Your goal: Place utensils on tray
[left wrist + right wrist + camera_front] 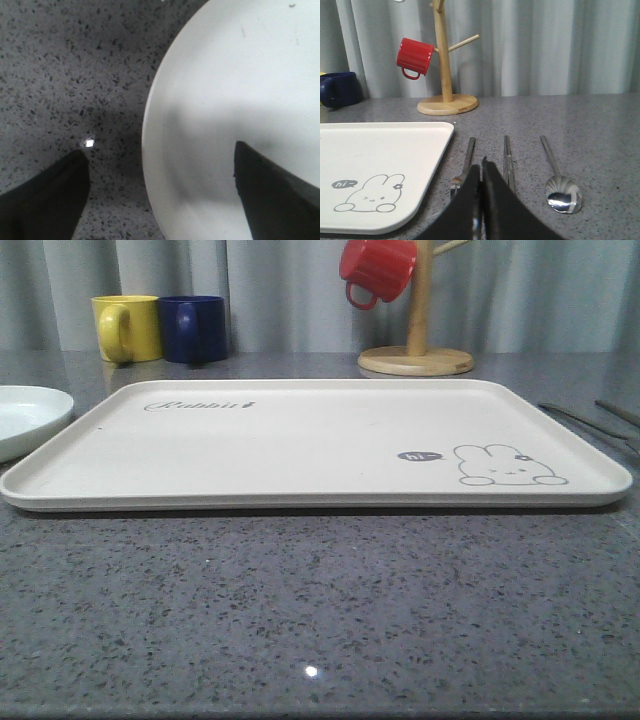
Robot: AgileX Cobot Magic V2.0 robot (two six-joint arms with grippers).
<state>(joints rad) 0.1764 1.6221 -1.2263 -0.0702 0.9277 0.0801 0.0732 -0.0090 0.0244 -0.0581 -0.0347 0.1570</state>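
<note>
From the right wrist camera, the closest thing we've got is the right pincer, its two black fingers pressed together with barely a slit between them, so clenched, and nothing that we can see caught in it. Right behind those fingertips the cutlery lies in a neat row on the speckled grey counter: the fork just left of the fingers with its tines partly hidden behind them, the knife just right of them, and the spoon further right, bowl end toward the camera. All three sit beside the tray, off its right edge, none of them on it. The pincer tip lines up roughly between the fork and the knife; we can't tell if it touches either.

From the left wrist camera we see the left pincer spread wide, released, one finger over the counter and the other over the white plate. It grasps nothing.

Up front, the tray is bare apart from the rabbit drawing and the script. The plate sits just off its left corner, and thin bits of cutlery show past the right rim.

Furthest back: a yellow mug, a blue mug, and a wooden mug stand with a red mug hanging on it.
</note>
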